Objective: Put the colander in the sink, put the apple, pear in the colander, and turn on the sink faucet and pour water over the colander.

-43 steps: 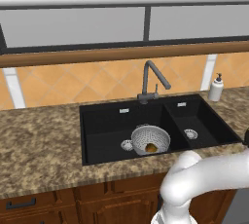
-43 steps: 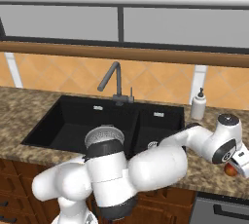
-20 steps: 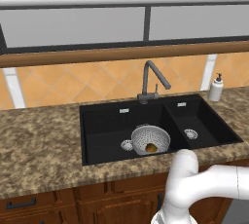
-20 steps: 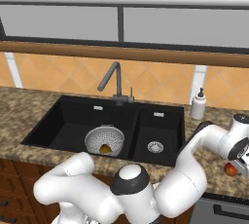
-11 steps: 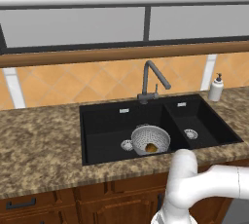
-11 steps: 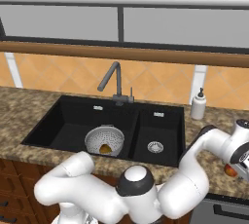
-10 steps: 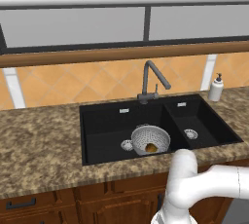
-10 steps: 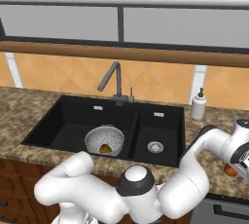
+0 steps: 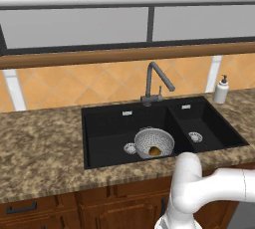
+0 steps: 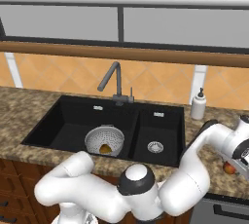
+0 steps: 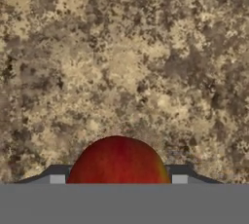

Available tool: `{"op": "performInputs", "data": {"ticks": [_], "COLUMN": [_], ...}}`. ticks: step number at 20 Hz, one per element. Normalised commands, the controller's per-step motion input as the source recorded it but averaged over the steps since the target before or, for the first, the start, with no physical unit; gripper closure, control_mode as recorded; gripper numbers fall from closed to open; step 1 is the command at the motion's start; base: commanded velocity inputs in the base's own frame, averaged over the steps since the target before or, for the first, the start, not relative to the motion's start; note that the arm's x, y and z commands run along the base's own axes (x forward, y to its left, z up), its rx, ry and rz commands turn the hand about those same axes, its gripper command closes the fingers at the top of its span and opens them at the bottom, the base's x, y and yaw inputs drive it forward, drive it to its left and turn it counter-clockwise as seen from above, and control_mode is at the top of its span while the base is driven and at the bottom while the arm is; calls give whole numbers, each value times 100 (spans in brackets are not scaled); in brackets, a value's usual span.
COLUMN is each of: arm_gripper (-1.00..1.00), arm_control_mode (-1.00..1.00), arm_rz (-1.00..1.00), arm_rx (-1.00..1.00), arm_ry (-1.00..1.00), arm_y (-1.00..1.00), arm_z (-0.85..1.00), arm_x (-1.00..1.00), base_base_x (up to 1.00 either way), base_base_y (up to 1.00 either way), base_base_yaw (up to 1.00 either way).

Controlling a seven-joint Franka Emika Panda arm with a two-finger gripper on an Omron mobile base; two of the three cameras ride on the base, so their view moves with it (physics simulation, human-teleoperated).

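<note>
At the hand view's bottom, the hand [image 11: 118, 179] straddles the apple [image 11: 118, 162] on the speckled surface [image 11: 121, 62]; whether it grips, I cannot tell.

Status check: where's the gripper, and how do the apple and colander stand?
Gripper astride apple on counter right of sink. Pear in colander, left basin. Nothing in the way.

Pear [image 9: 155, 150] in sink-set colander [image 9: 154, 142]; red apple [image 11: 118, 160] on counter
</note>
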Motion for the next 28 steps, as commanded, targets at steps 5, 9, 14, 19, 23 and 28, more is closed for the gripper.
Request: {"op": "performInputs", "data": {"ticks": [5, 9, 14, 19, 23, 28], "arm_gripper": [100, 100, 100, 100, 100, 100], "arm_control_mode": [-100, -100, -100, -100, -100, -100], "arm_rz": [0, 0, 0, 0, 1, 3], "arm_rx": [1, 0, -1, -4, -5, -5], "arm_ry": [-7, -3, 0, 0, 0, 0], "arm_y": [92, 100, 100, 100, 100, 100], "arm_z": [68, 64, 30, 2, 0, 0], "arm_x": [-4, -4, -15, -27, -14, -2], "base_base_x": [0, 0, 0, 0, 0, 0], "base_base_y": [0, 0, 0, 0, 0, 0], "base_base_yaw": [0, 0, 0, 0, 0, 0]}}
